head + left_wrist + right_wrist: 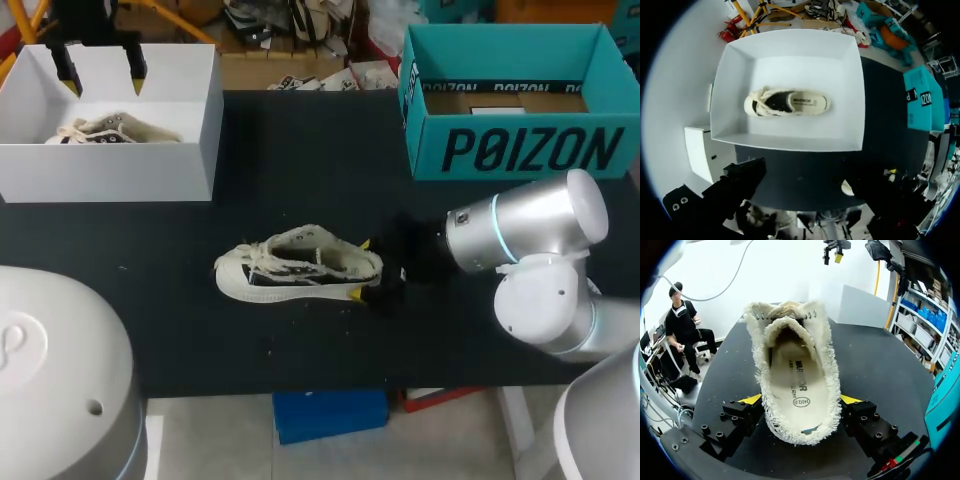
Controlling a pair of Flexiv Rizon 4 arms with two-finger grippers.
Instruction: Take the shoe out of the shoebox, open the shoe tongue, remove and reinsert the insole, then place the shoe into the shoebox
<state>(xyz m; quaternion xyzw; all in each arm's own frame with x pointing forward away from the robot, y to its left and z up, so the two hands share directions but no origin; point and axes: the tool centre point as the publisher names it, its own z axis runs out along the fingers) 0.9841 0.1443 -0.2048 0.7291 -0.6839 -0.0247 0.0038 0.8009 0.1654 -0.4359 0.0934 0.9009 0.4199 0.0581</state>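
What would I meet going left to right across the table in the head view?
In order: white shoebox → shoe on the table → teal box.

From above and behind, the head camera takes in the whole table (300, 150). The left wrist camera looks straight down from high over the white shoebox (790, 47) at the far left corner. The right wrist camera sits low, close behind the shoe (800, 385); the head view shows both too.
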